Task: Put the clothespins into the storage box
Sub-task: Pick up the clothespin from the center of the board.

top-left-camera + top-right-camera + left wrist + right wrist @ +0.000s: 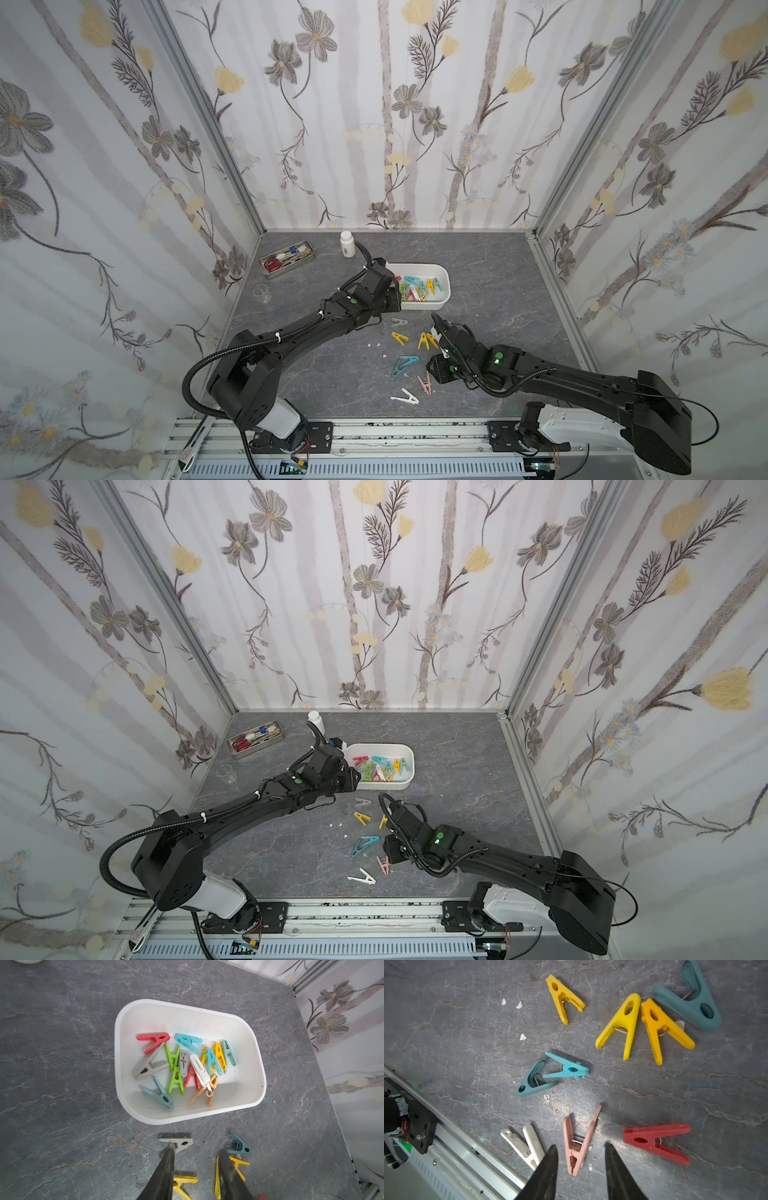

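Right hand (580,1146): released, empty, above the pink clothespin (576,1159) lying well clear of the storage box (424,306), its length crosswise to the jaws; left hand (196,1147), also empty, farther.

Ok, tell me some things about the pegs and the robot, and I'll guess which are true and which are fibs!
1. The storage box already has clothespins in it. True.
2. Every clothespin is in the box. False: several lie outside it on the table, such as the pink clothespin and the white clothespin.
3. The right gripper is holding a red clothespin. False: its jaws are apart and empty, and the red clothespin lies on the table beside it.
4. The scissors in the metal tray have red handles. True.
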Controlling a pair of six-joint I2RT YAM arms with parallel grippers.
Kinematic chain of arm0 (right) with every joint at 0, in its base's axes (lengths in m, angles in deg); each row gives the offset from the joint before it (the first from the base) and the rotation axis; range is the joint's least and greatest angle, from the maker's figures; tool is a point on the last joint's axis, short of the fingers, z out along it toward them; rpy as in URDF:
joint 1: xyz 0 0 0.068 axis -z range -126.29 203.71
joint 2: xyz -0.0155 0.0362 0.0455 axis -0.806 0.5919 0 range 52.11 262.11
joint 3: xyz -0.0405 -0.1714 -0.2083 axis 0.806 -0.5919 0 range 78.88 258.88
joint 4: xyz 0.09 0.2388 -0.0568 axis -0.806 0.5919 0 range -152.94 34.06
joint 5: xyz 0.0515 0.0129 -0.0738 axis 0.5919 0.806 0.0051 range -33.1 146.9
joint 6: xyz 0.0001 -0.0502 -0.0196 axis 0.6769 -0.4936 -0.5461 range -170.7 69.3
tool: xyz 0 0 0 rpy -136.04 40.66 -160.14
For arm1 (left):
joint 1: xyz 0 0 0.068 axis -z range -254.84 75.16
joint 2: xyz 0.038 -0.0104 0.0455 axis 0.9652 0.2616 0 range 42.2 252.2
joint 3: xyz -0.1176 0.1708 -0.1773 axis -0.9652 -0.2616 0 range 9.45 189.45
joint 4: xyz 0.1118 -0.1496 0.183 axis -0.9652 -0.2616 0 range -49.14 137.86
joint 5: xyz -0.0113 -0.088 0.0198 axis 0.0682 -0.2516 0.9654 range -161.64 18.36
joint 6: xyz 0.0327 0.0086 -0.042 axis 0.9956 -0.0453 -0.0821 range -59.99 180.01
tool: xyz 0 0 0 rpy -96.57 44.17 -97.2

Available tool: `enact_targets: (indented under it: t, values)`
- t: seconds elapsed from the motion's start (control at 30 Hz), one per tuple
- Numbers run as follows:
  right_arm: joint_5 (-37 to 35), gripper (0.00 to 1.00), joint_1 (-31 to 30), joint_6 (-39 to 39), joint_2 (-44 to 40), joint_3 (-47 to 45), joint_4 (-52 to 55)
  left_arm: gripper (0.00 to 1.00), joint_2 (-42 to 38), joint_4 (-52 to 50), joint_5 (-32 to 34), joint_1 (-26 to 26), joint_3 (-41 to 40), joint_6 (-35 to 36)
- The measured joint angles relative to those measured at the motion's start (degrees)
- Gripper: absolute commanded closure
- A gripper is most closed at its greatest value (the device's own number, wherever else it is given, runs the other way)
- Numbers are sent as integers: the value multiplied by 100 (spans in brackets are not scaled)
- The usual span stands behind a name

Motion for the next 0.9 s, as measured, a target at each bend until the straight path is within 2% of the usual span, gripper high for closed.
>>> enact_targets:
  t: [0.23, 0.5, 0.77, 0.9]
  values:
    - [-22, 61, -55, 164, 614, 46, -146, 63, -575, 59, 203, 15, -494, -90]
    - [-7, 65, -55, 133, 1189, 168, -326, 62, -885, 87, 256, 15, -789, -225]
    - [-2, 77, -55, -39, 1506, 273, -428, 62, -1058, 87, 334, 9, -905, -245]
    - [-2, 87, -55, -149, 1572, 308, -452, 62, -1119, 85, 358, 9, -951, -251]
